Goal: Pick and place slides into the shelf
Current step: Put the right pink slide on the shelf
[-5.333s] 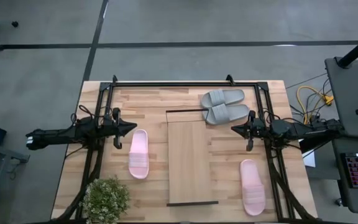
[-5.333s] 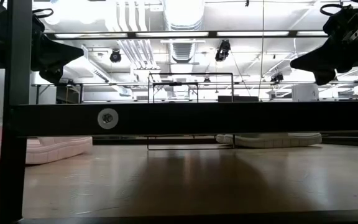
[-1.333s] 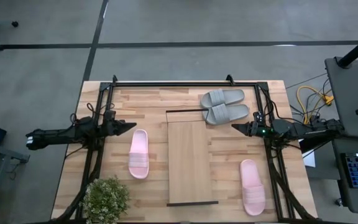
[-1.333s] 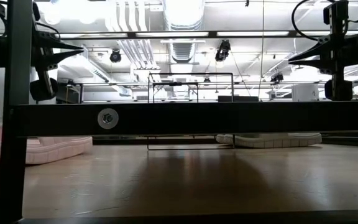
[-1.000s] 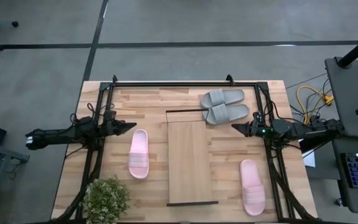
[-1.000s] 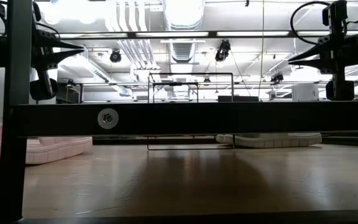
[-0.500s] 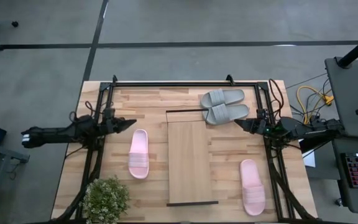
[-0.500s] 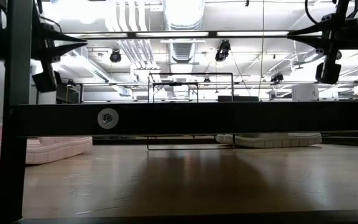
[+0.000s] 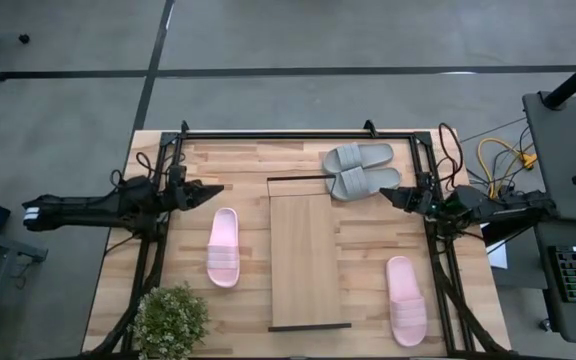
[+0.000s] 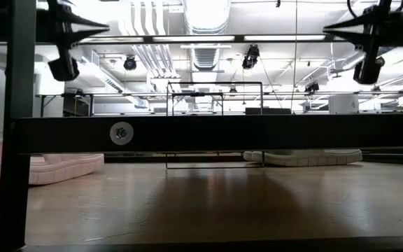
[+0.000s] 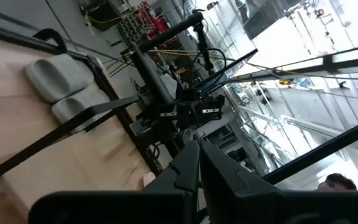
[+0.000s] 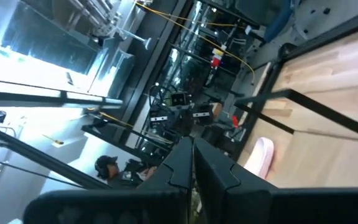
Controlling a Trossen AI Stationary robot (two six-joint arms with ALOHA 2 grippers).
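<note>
The plank table [image 9: 238,160] carries the long light-wood shelf [image 9: 308,260] down its middle, still bare, with the grey pair of slides [image 9: 363,170] just off its far right corner, one pink slide [image 9: 223,247] just left of it and the other pink slide [image 9: 406,299] well to its right near the front edge. Both arms hang high with jaws pressed together and empty, the left gripper [image 9: 213,188] left of the shelf's far end and the right gripper [image 9: 388,194] beside the grey pair. Each has crept a little toward the far side since a moment ago, and I'd worry the right one, diving at the nested grey slides, nudges both or catches the shelf's wire frame [image 9: 296,179].
</note>
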